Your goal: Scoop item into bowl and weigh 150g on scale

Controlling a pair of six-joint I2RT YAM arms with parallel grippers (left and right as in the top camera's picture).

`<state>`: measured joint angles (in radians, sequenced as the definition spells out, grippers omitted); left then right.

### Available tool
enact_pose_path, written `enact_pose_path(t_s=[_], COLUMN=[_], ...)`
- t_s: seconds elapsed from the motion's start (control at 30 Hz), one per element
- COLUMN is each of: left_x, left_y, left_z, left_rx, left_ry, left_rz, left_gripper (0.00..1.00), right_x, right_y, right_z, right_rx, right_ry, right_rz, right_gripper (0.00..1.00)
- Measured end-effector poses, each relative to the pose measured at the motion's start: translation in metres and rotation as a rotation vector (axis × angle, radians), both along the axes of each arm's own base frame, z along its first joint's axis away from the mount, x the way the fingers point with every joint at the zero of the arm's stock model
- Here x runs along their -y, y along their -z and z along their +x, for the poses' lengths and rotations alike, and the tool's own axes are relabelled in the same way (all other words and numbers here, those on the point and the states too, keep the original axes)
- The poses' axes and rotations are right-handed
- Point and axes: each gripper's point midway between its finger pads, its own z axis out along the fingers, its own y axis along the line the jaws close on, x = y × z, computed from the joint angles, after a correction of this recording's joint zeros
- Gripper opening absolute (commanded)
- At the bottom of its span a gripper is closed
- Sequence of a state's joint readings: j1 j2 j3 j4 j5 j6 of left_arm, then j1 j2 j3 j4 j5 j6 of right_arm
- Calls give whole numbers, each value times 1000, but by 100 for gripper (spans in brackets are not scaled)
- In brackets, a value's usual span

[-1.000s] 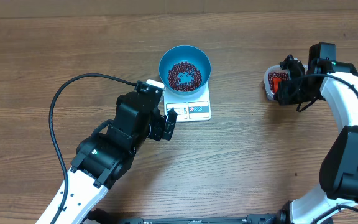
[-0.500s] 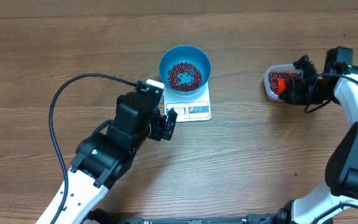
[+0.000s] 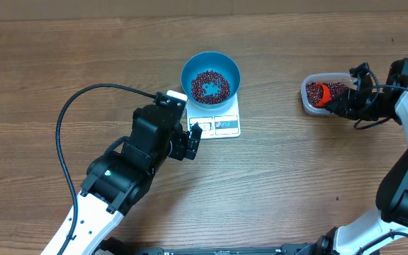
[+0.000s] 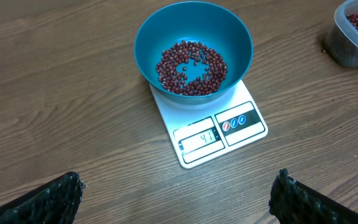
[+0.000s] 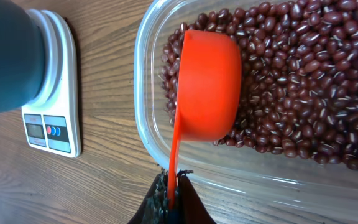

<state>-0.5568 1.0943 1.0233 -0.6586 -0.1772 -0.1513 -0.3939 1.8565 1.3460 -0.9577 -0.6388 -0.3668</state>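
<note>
Scale (image 4: pixel 253 127) display (image 4: pixel 199 138) reads 41; bowl (image 4: pixel 151 43) atop.

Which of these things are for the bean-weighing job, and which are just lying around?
For the job: bowl, scale, beans, tub, scoop held by the right pincer.
Just lying about: cable, on the table.

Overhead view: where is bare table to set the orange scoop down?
Bare table lies between the scale and the bean container, also left of the black cable. Crowded: the left arm beside the scale's front.
</note>
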Motion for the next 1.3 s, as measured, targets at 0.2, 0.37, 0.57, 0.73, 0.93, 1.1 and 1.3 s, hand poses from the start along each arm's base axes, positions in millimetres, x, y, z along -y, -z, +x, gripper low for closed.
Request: enact_pose_path(t_s=[0.2,0.37,0.57,0.73,0.93,1.1,1.3], left_x=[0,0,0,0,0,0,0], left_y=[0,0,0,0,0,0,0], left_z=[0,0,0,0,0,0,0], left_rx=[0,0,0,0,0,0,0], left_ry=[0,0,0,0,0,0,0], left_rz=[0,0,0,0,0,0,0], left_gripper=[99,99,99,99,99,99,99], right_x=[8,17,24,24,18,11,7], right_y=[-5,-11,-21,-27,-35,-43,-49], right_z=[1,1,0,0,1,1,1], right_rx=[23,45,79,98,118,132,139], right_ry=[27,60,91,99,91,84,80], right_rz=[36,83,160,207,263,319,364], right_gripper=[4,4,4,4,4,4,4])
